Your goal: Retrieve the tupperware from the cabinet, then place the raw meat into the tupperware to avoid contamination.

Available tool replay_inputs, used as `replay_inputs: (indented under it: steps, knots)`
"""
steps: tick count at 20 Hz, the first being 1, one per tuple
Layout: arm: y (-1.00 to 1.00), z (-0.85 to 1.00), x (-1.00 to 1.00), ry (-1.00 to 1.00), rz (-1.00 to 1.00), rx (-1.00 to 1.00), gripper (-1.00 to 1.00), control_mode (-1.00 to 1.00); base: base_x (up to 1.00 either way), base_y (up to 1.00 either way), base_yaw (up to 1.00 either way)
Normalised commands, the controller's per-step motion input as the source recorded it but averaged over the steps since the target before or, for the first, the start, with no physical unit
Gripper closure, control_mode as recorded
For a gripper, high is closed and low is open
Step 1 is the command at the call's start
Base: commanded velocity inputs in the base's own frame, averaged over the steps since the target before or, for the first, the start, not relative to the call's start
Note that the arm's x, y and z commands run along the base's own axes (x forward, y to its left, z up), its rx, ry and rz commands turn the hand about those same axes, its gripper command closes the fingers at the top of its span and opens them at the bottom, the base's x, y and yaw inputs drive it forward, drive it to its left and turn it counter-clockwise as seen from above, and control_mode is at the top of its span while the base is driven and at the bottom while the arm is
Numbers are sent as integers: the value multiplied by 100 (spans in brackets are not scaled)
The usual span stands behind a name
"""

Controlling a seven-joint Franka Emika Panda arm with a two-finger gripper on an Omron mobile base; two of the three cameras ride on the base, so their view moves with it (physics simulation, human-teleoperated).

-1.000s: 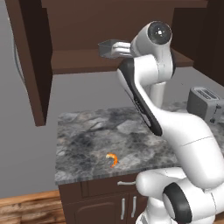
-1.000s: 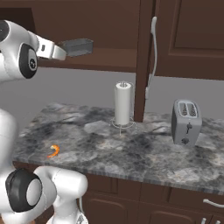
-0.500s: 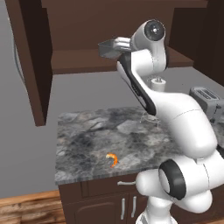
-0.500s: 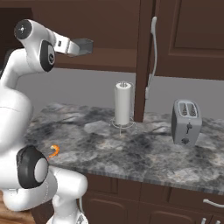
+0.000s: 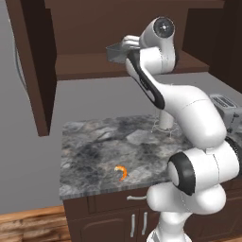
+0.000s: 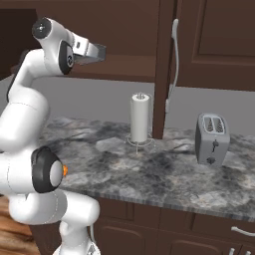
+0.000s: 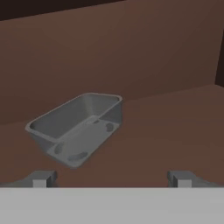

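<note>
- While our arm reaches up into the open cabinet (image 5: pixel 33 71), we see its brown shelf spread below and ahead of the claw, a door hanging wide to one side.
- Well below the claw lies the stone counter (image 5: pixel 90 151), with a toaster (image 6: pixel 212 139) and a paper towel roll (image 6: pixel 140 119) on it.
- Our claw (image 7: pixel 112 178) is released, fingers spread wide, holding nothing.
- Just ahead of the claw sits the tupperware (image 7: pixel 78 127), empty, upright on the shelf, untouched.
- Far beneath the claw, we spot the shrimp (image 5: pixel 122 173) on the counter.
</note>
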Motion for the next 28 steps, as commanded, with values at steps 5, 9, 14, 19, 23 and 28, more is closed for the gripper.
replay_inputs:
  steps: [5,9,14,19,23,28]
  knots:
    - [-7,0,4,7,0,0,-100,-100,0,0,0]
    - [-3,-4,5,7,0,1,-100,-100,0,0,0]
    - [0,-5,1,2,0,0,-100,-100,0,0,0]
    - [0,-16,5,0,0,0,-100,-100,0,0,0]
    - [0,-24,12,0,0,0,-100,-100,0,0,0]
    - [0,0,24,0,0,0,-100,-100,0,0,0]
